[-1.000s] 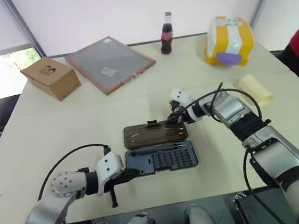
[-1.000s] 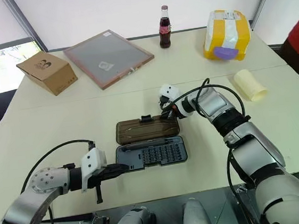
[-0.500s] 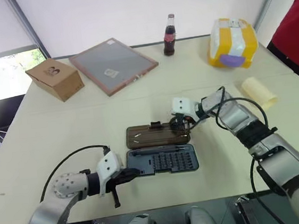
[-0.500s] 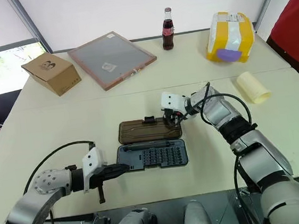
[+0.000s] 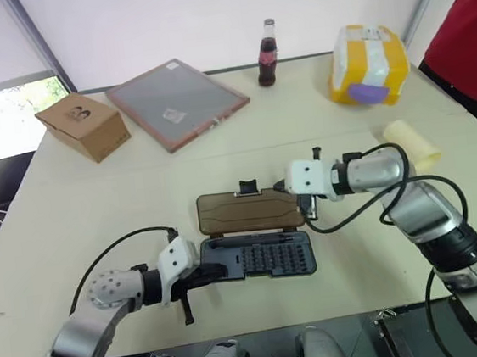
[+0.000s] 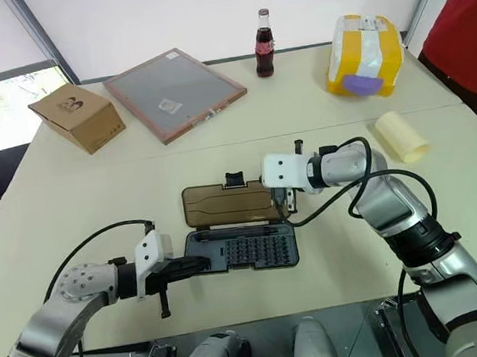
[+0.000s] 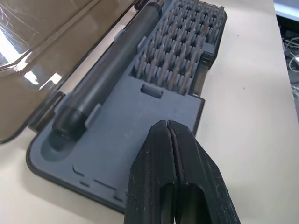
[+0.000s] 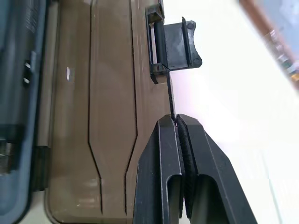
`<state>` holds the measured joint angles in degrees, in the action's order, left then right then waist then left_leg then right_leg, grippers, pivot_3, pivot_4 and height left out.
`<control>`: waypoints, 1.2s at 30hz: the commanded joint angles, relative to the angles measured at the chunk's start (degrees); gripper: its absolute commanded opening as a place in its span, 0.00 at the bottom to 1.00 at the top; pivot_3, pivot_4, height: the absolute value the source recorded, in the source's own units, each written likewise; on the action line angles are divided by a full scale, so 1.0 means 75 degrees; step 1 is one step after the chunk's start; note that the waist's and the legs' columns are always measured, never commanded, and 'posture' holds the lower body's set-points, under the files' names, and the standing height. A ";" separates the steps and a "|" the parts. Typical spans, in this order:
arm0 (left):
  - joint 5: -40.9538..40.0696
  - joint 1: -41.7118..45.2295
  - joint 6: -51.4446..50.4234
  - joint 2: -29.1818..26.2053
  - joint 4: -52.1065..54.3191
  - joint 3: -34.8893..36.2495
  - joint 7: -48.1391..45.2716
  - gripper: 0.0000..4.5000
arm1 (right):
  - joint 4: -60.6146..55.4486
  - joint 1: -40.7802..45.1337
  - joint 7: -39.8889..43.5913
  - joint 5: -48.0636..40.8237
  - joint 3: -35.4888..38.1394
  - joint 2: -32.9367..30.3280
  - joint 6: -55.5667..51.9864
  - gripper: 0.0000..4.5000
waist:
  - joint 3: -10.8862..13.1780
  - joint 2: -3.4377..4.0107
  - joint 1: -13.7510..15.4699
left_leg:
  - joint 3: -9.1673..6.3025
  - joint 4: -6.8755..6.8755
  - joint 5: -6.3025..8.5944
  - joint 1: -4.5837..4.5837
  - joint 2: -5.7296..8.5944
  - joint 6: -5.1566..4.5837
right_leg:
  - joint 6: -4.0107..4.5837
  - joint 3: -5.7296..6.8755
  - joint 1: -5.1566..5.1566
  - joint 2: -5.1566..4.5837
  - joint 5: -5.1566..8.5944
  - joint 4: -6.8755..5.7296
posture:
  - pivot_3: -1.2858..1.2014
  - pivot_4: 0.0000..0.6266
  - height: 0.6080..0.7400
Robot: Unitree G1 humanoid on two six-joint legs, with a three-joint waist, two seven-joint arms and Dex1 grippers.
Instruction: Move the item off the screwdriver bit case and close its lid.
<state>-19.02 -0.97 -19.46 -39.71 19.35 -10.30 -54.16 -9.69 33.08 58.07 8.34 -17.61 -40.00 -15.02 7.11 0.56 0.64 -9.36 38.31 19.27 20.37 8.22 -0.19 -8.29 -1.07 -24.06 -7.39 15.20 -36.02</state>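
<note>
Since a second ago the right gripper (image 8: 176, 122) has swung from the lid's far right corner to its outer edge and pinched down on it, and the lid (image 5: 249, 212) now looks raised off the table rather than flat. Its jaws are shut on that thin rim, with the dark latch tab (image 8: 172, 44) just beyond the fingertips. The left gripper (image 7: 168, 128) is shut on nothing, its tips pressed on the bare grey end of the screwdriver bit case (image 5: 259, 255) beside the driver handle (image 7: 110, 67) — apparently pinning the base. The item (image 5: 411, 143) lies on the table well to the right, clear of the case, so only the closing remains. Risks as I judge them: the grip is narrow and near one edge, so the rim could slip out mid-swing and the lid drop back — or the pull could drag the base if the left tips slide. Those same tips sit inside the lid's footprint and could get caught under it.
</note>
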 commanded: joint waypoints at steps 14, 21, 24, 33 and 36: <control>-0.3192 0.0842 -0.3493 0.0842 0.0808 0.1240 0.0806 0.00 | -0.0455 -0.0368 -0.0515 0.0944 -0.0124 -0.0018 0.1540 0.00 | 0.0051 -0.0044 -0.0007 | 0.0010 -0.0016 -0.0007 0.0018 -0.0011 0.0009 | 0.0000 -0.0005 -0.0041 0.0008 0.0000 -0.0012 | 0.52 0.24 1.00; -0.4644 0.1676 -0.4476 0.1122 0.0782 0.2138 0.1593 0.00 | -0.0141 -0.0283 -0.0663 0.1239 -0.0152 -0.0100 0.2277 0.00 | 0.0075 -0.0054 -0.0009 | 0.0010 -0.0017 -0.0010 0.0019 -0.0014 0.0015 | 0.0000 -0.0005 -0.0047 0.0011 0.0000 -0.0012 | 0.52 0.24 1.00; -0.4240 0.2403 -0.4187 0.1408 -0.0110 0.2495 0.2291 0.00 | -0.0032 -0.0240 -0.0749 0.1369 -0.0126 -0.0082 0.2440 0.00 | 0.0083 -0.0066 0.0020 | 0.0010 -0.0011 -0.0014 0.0019 -0.0013 0.0022 | 0.0000 -0.0003 -0.0041 0.0013 0.0000 -0.0011 | 0.52 0.24 1.00; -0.1997 0.3332 -0.2168 0.1579 -0.2758 0.2602 0.3269 0.00 | 0.0076 -0.0150 -0.0901 0.1479 -0.0056 0.0022 0.2413 0.00 | 0.0094 -0.0082 -0.0011 | 0.0013 -0.0015 -0.0016 0.0022 -0.0013 0.0026 | -0.0001 0.0001 -0.0051 0.0013 -0.0001 -0.0011 | 0.52 0.24 1.00; -0.1761 0.3341 -0.2166 0.1476 -0.2935 0.2280 0.2874 0.00 | 0.0056 -0.0168 -0.0912 0.1502 -0.0056 0.0022 0.2394 0.00 | 0.0095 -0.0084 -0.0007 | 0.0012 -0.0013 -0.0016 0.0025 -0.0013 0.0026 | -0.0002 0.0001 -0.0051 0.0013 -0.0001 -0.0011 | 0.52 0.24 1.00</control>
<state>-33.19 22.96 -36.77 -27.93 -3.66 7.61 -30.77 -8.07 30.94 51.59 19.52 -18.97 -39.90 2.72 7.82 -0.07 0.59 -9.27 38.21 19.15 20.56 8.13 0.00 -8.30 -1.06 -24.44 -7.29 15.19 -36.11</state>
